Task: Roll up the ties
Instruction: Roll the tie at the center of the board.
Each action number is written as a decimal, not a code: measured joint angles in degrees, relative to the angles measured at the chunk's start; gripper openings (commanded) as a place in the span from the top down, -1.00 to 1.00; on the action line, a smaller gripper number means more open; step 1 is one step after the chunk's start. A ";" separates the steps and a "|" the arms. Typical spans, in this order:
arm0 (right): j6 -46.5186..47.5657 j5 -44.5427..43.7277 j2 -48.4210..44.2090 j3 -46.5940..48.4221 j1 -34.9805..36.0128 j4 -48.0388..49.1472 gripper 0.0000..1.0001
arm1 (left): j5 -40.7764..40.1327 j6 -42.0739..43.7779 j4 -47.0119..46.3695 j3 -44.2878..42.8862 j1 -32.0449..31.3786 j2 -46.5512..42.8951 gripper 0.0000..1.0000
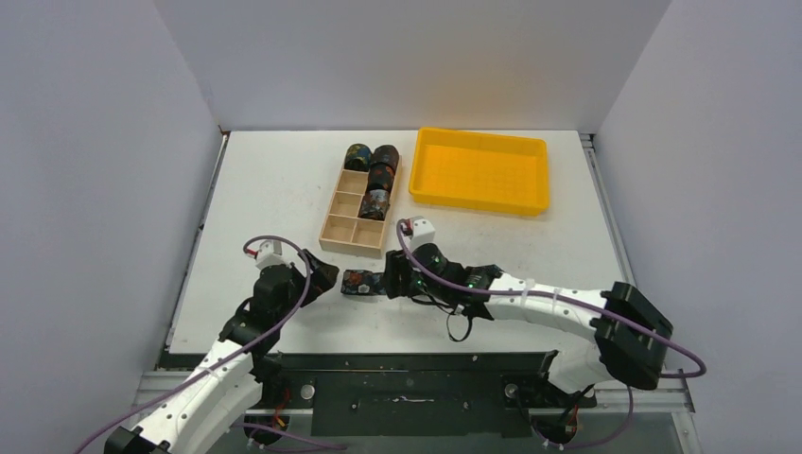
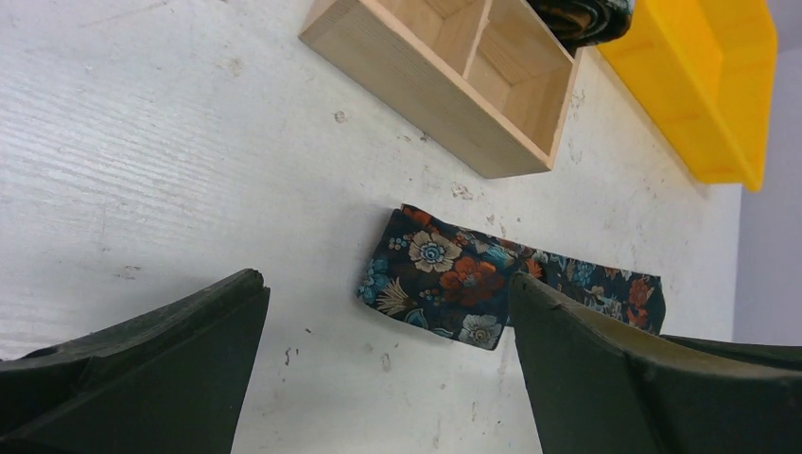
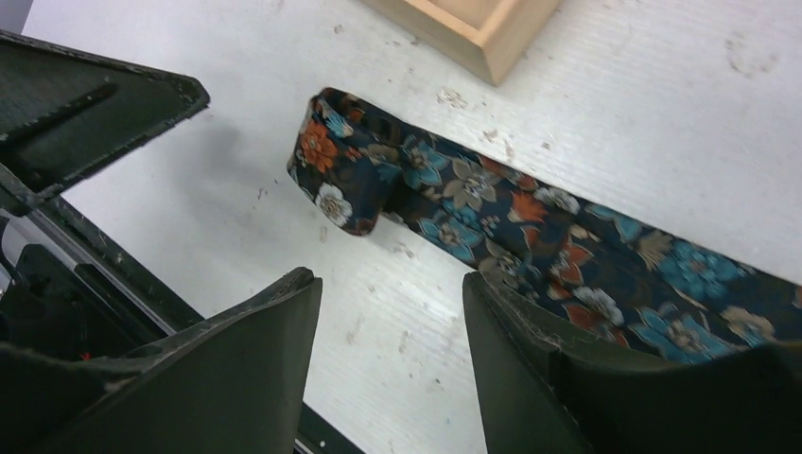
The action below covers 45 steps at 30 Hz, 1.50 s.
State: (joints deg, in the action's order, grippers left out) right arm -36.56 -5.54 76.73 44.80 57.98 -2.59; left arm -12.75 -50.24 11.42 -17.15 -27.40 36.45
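Observation:
One dark floral tie [image 1: 357,283] lies flat on the white table, its near end folded back into a short loop [image 3: 333,178]. In the left wrist view the tie [image 2: 444,274] sits just beyond my left gripper [image 2: 388,322], which is wide open and holds nothing. My right gripper [image 3: 388,293] is open over bare table; the strip [image 3: 530,222] runs beside and behind its right finger [image 3: 530,350]. From above, the left gripper [image 1: 324,276] and right gripper [image 1: 390,281] flank the folded end. Four rolled ties [image 1: 376,170] stand in the wooden box [image 1: 339,230].
The wooden compartment box [image 2: 444,104] stands just behind the tie, with a yellow tray [image 1: 479,175] to its right. The table's near edge and a black rail [image 1: 407,364] run close below both grippers. White walls enclose the table on three sides.

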 measured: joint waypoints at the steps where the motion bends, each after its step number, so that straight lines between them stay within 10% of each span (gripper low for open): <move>1: 0.15 0.04 2.27 1.57 0.33 0.52 -0.12 | 1.97 -0.46 -1.68 1.33 1.88 -0.24 -0.97; 14: 4.02 -2.38 20.92 17.81 4.07 0.24 -0.05 | 10.05 -5.16 -10.95 7.61 7.65 2.58 -0.97; 45: 1.62 6.40 25.94 12.74 -5.73 3.72 -0.01 | 18.27 -3.10 -17.27 5.42 8.02 14.86 -0.87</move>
State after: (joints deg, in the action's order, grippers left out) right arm -34.94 0.86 102.67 57.54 52.25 1.13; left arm 5.52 -53.34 -5.85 -11.73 -19.38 51.31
